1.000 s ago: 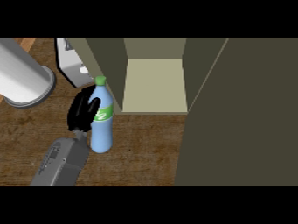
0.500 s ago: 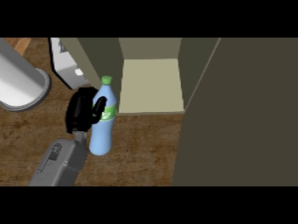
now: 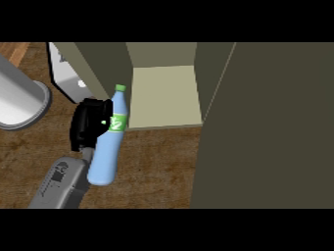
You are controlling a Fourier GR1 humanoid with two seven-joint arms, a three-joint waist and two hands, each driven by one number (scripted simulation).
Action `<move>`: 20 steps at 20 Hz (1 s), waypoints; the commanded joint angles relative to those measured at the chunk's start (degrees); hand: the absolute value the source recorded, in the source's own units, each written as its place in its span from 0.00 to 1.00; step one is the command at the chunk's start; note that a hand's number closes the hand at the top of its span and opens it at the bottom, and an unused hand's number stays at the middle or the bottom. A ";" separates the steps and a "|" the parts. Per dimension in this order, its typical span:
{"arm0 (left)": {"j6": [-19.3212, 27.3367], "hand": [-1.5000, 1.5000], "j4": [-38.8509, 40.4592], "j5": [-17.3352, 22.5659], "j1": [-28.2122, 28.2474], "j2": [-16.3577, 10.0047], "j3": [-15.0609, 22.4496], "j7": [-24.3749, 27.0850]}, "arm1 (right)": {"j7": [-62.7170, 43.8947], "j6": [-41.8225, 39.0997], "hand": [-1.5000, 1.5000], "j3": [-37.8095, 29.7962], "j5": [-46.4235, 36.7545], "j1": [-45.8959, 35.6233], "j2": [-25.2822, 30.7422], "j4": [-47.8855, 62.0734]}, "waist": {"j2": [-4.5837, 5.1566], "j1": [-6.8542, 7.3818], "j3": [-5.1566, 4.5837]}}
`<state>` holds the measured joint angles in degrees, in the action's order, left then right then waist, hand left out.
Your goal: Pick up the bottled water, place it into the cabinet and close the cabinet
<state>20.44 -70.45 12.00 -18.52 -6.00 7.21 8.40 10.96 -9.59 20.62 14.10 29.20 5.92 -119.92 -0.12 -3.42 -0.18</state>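
Wooden counter (image 3: 155,162) by open cabinet (image 3: 162,98); left hand's (image 3: 88,125) fingers, partly hidden, clamp bottled water (image 3: 104,159).

The bottled water (image 3: 110,142) covered part of the left hand (image 3: 90,125); the grey cylinder (image 3: 10,95) ran off the left edge, the cabinet (image 3: 106,63) off the top.

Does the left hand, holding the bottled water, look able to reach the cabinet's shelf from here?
Probably yes: the left hand holds the bottled water just before the cabinet's shelf, and nothing shows between them.
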 commanded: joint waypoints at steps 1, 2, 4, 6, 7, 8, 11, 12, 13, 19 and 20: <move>3.53 1.00 5.27 -5.46 -17.53 2.33 3.32 -4.31 | 0.17 0.07 0.00 -0.31 0.18 -0.92 -0.42 1.76 | 1.09 -2.97 0.33; 3.61 1.00 6.48 -5.76 -17.15 2.16 3.39 -4.67 | -0.15 -0.08 0.00 1.35 -0.73 -0.47 -0.35 0.85 | 1.17 -3.59 0.26; 3.81 1.00 6.53 -6.30 -17.75 0.57 2.66 -4.96 | -1.29 0.24 0.00 1.10 -0.47 -1.31 -0.31 0.16 | 1.32 -3.68 0.20; 6.57 1.00 6.61 -7.56 -17.37 2.01 3.31 -5.07 | 0.05 -0.44 0.00 0.69 0.35 -1.76 -0.65 1.35 | 1.34 -3.84 0.27; 6.17 1.00 6.78 -8.45 -16.84 1.04 3.85 -4.55 | -0.31 -1.21 0.00 0.54 0.34 -0.98 0.59 1.31 | 1.26 -3.75 0.25; 7.39 1.00 6.91 -8.68 -17.06 1.19 3.37 -4.92 | -0.32 -0.55 0.00 0.82 0.27 -1.91 -0.46 1.63 | 1.60 -4.66 0.25; 8.61 1.00 9.19 -10.79 -15.61 0.24 3.69 -3.43 | 0.12 -2.16 0.00 -0.08 1.35 -0.83 1.13 2.37 | 1.71 -4.77 0.23; 8.80 1.00 8.69 -11.40 -16.97 -1.59 3.15 -5.16 | -0.73 -0.99 0.00 1.57 -0.25 -1.73 0.15 1.09 | 1.67 -5.00 0.20; 9.50 1.00 8.67 -12.38 -17.20 -1.88 3.57 -5.55 | -1.37 -0.51 0.00 0.87 -0.12 -2.28 0.14 1.03 | 1.68 -4.77 0.20; 13.47 1.00 12.59 -18.12 -16.39 -3.93 4.66 -4.25 | -0.13 -1.43 0.00 0.84 0.13 -1.61 0.57 1.92 | 1.66 -4.87 0.17; 14.23 1.00 12.85 -18.82 -16.05 -3.39 5.37 -5.07 | -0.53 -1.06 0.00 1.74 0.00 -2.65 -0.42 2.56 | 2.04 -5.60 0.19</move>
<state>33.97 -69.14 -3.26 -19.03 -11.79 12.08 8.04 10.92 -10.75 21.61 14.12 27.00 5.88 -117.35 -0.07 -6.15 0.32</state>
